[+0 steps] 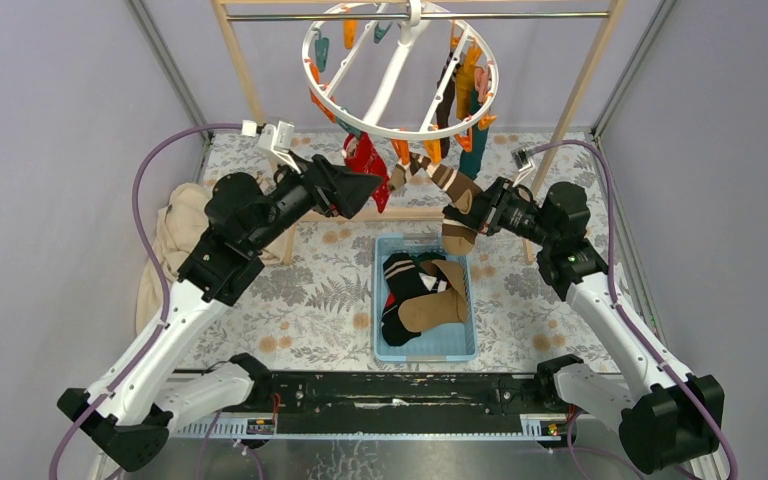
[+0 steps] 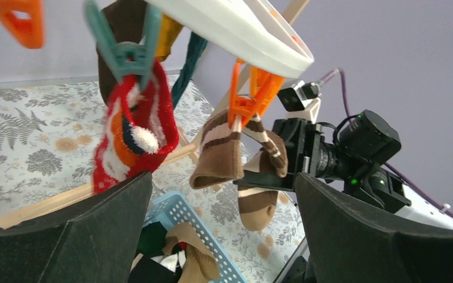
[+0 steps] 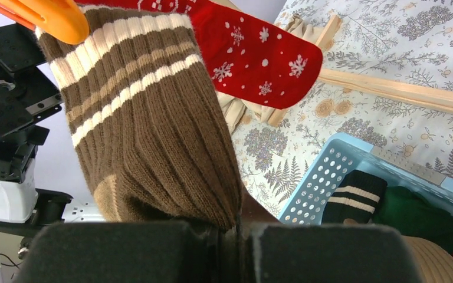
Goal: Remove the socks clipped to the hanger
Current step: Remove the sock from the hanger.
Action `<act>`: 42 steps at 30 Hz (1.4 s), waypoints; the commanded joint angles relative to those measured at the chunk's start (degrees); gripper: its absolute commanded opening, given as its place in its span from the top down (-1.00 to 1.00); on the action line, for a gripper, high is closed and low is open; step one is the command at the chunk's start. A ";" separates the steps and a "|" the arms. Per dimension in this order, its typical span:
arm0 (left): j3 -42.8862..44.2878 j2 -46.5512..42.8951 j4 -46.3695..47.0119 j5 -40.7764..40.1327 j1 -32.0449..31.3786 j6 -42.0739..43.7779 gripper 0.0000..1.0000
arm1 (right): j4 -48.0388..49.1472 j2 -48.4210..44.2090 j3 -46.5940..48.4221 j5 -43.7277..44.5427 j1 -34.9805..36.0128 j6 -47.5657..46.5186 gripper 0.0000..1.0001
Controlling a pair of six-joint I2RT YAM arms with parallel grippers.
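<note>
The white round hanger [image 1: 400, 70] hangs from the rack bar, with several socks clipped at its far right. My right gripper [image 1: 457, 207] is shut on a brown striped sock [image 3: 147, 135] that hangs from an orange clip [image 3: 53, 17]; it also shows in the top view [image 1: 450, 185] and the left wrist view [image 2: 259, 177]. A second brown striped sock [image 2: 218, 153] hangs from an orange clip [image 2: 248, 100] beside it. A red patterned sock [image 1: 368, 165] hangs from a teal clip [image 2: 124, 47]. My left gripper [image 1: 372, 186] is open and empty, just in front of the red sock [image 2: 133, 138].
A blue basket [image 1: 465, 345] on the table holds several removed socks [image 1: 420, 295]. A beige cloth [image 1: 165, 240] lies at the left. The wooden rack frame [image 1: 240, 60] has a foot bar [image 3: 401, 88] across the floral table.
</note>
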 commanded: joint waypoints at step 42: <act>7.06 10.69 11.18 -10.30 -11.21 14.69 -0.13 | 1.30 -1.15 -0.02 -1.46 -0.23 1.17 1.00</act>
